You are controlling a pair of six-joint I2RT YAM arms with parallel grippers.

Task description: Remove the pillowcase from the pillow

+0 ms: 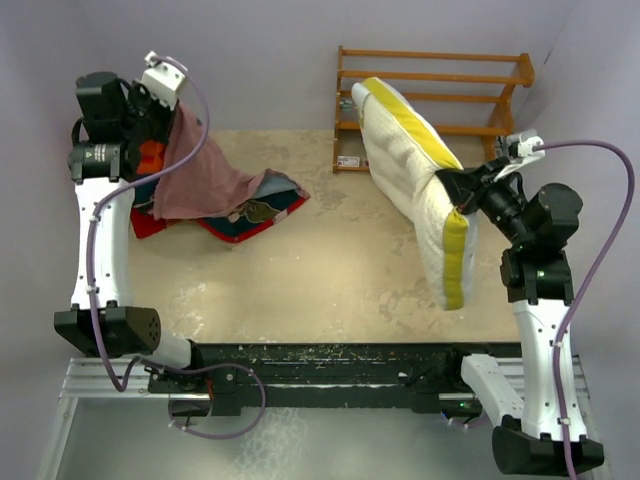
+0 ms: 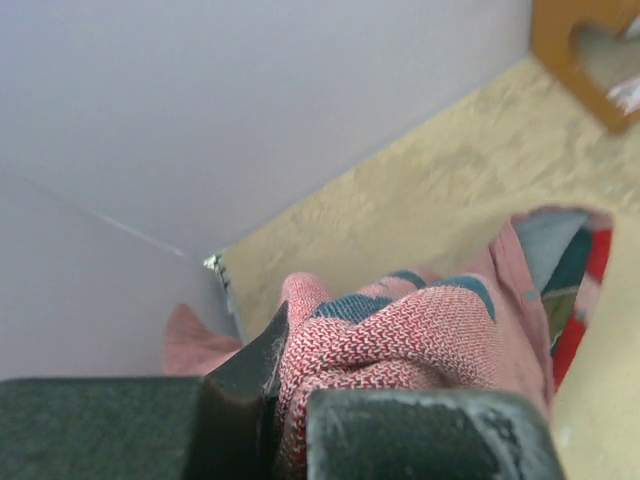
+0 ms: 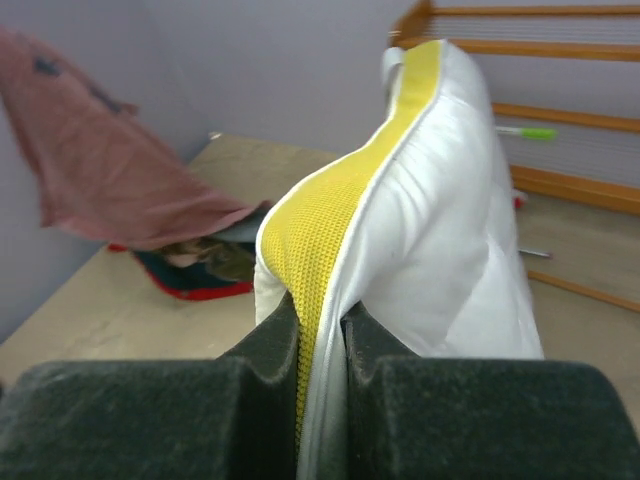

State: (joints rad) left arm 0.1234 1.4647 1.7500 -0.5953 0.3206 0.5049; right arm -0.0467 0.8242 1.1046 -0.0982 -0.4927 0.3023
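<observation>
The red pillowcase [image 1: 215, 190] hangs from my left gripper [image 1: 178, 118] at the far left, pale pink inside showing, its lower end heaped on the table. In the left wrist view my left gripper [image 2: 285, 400] is shut on a bunch of the pillowcase [image 2: 400, 330]. The cream-white pillow [image 1: 415, 180] with its yellow edge band stands free of the case on the right. My right gripper [image 1: 452, 188] is shut on its edge. In the right wrist view my right gripper [image 3: 320, 330] pinches the pillow [image 3: 440, 230] at the yellow band.
A wooden rack [image 1: 440, 75] stands against the back wall behind the pillow, and shows in the right wrist view [image 3: 560, 110]. Grey walls close in the beige table [image 1: 330, 270] on the left, back and right. The arm bases sit on a black rail [image 1: 320, 365] at the near edge.
</observation>
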